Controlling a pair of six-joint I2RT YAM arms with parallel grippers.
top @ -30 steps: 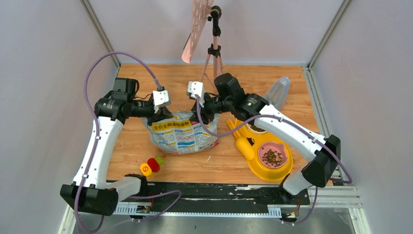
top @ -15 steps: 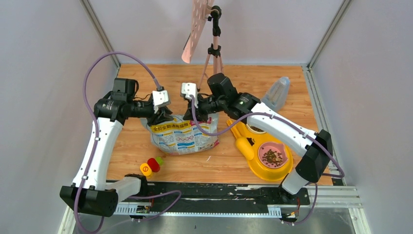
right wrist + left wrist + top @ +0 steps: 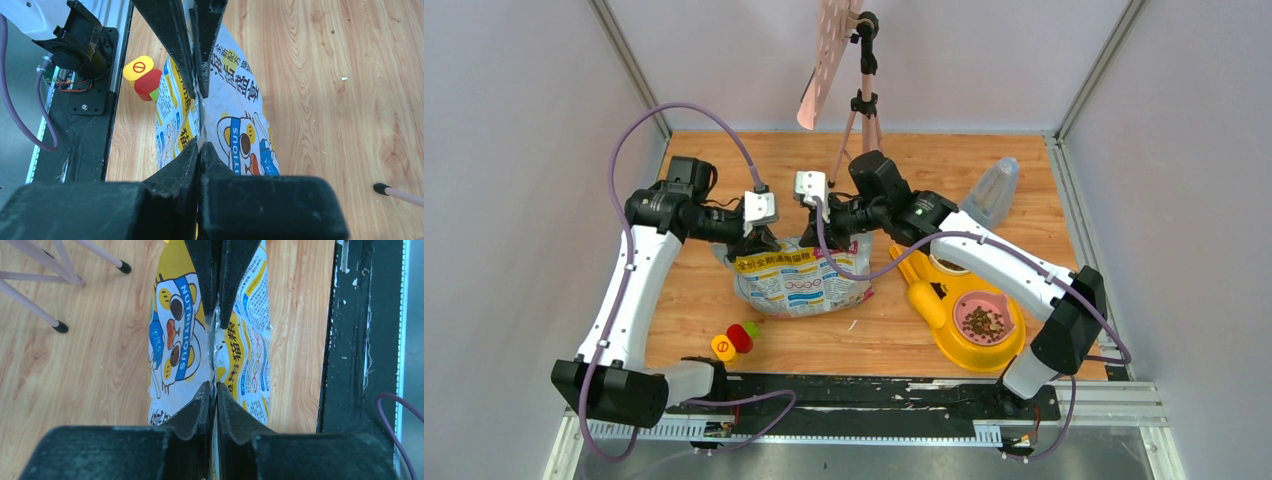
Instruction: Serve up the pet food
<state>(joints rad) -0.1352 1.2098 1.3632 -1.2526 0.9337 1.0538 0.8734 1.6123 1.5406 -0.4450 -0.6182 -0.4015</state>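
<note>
The pet food (image 3: pixel 983 322), dark-brown kibble, partly covers the bottom of a pink bowl set in a yellow feeder tray (image 3: pixel 954 345) at the right. The white-pink-yellow printed bag (image 3: pixel 799 280) stands mid-table. Both grippers pinch its top seam from opposite ends. My left gripper (image 3: pixel 757 240) is shut on the seam's left part (image 3: pixel 215 390). My right gripper (image 3: pixel 829 225) is shut on the right part (image 3: pixel 200 145). In each wrist view the bag (image 3: pixel 175 345) (image 3: pixel 240 135) hangs below the jaws, and the other arm's fingers (image 3: pixel 217 290) (image 3: pixel 195 60) show at the top. What is inside the bag is hidden.
A tripod (image 3: pixel 862 110) carrying a pink perforated board stands behind the bag. A clear plastic container (image 3: pixel 994 190) lies at the back right. Small red, yellow and green pieces (image 3: pixel 732 340) sit near the front edge, by the black rail (image 3: pixel 874 395). A yellow scoop (image 3: pixel 921 295) rests on the tray.
My right gripper slid left along the bag's top and closed on the seam. The left arm shifted slightly right, still gripping. The bag's mouth is drawn narrower.
</note>
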